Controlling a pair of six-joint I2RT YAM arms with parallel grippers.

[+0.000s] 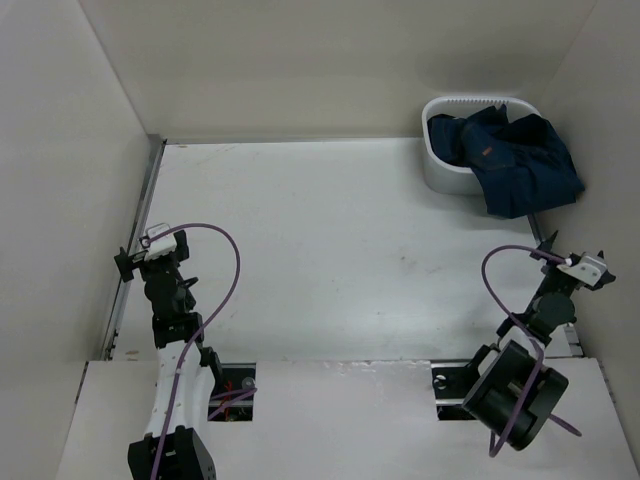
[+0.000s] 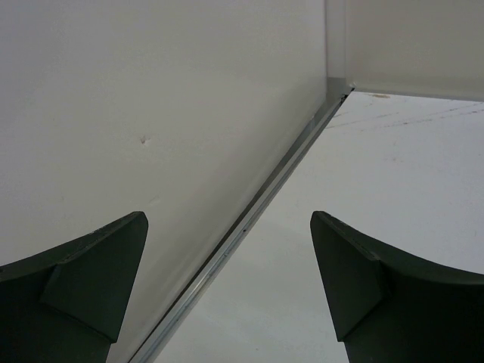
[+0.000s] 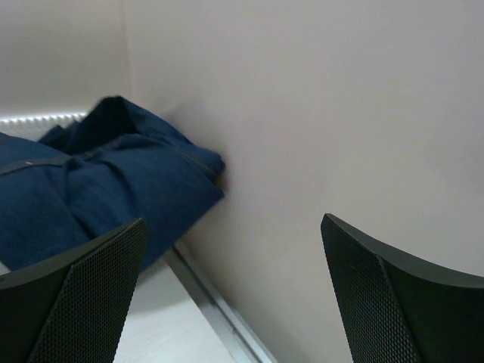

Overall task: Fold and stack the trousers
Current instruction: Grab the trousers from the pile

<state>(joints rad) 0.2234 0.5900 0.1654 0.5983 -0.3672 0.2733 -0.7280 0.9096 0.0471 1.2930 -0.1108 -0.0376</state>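
Note:
The trousers [image 1: 522, 165] are a crumpled heap of dark navy denim at the far right corner, half in a white basket [image 1: 441, 176] and half spilling over its right side onto the table. A small tan patch [image 1: 487, 151] shows on them. In the right wrist view the trousers [image 3: 91, 197] lie ahead to the left, pressed against the side wall. My right gripper [image 1: 575, 252] [image 3: 233, 219] stands open and empty near the right wall, well short of them. At the table's left edge my left gripper [image 1: 152, 252] [image 2: 228, 219] is open and empty, facing the left wall.
White walls enclose the white table [image 1: 330, 250] on three sides. A metal rail [image 2: 249, 219] runs along the foot of the left wall, and another rail [image 3: 215, 306] along the right wall. The basket's ribbed rim [image 3: 38, 119] shows behind the denim.

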